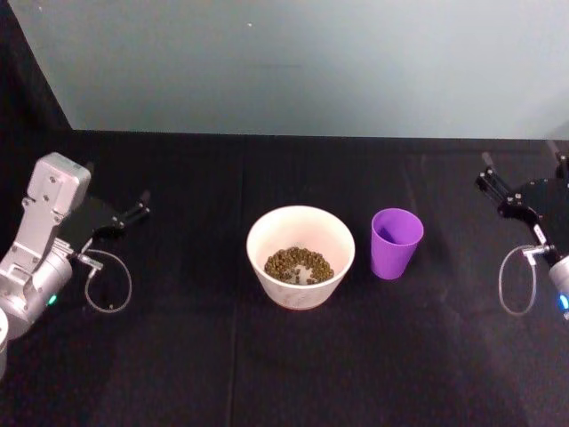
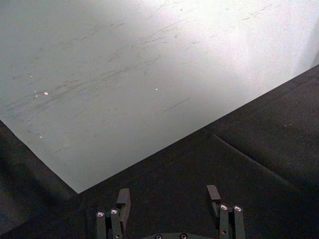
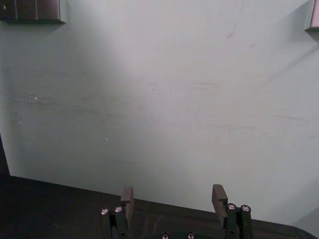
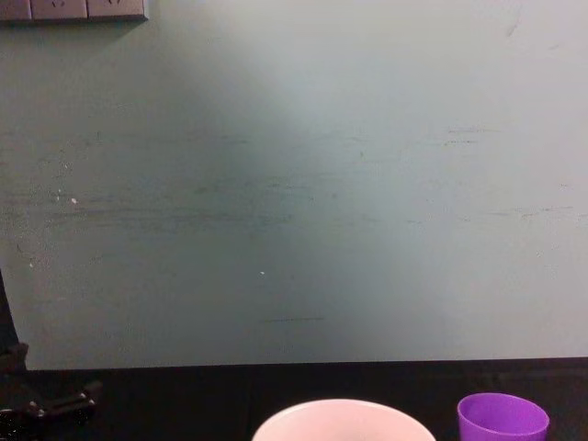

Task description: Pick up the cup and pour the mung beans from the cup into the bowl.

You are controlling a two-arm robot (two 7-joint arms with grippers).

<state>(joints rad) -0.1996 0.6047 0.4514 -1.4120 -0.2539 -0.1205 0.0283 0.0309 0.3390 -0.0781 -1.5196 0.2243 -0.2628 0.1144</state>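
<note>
The purple cup (image 1: 396, 242) stands upright on the black table, just right of the bowl (image 1: 300, 222), and its inside shows purple. The pale bowl holds a layer of green mung beans (image 1: 299, 265). In the chest view the bowl's rim (image 4: 342, 412) and the cup (image 4: 503, 418) show at the bottom edge. My left gripper (image 1: 140, 205) rests far left of the bowl, open and holding nothing, with its fingers apart in the left wrist view (image 2: 168, 198). My right gripper (image 1: 524, 171) sits at the far right, well clear of the cup, open and empty (image 3: 173, 198).
A black cloth (image 1: 267, 374) covers the table up to a pale green wall (image 1: 293, 62). A cable loop (image 1: 108, 283) lies by each arm (image 1: 514, 281). Wall sockets (image 4: 73, 9) sit high on the wall.
</note>
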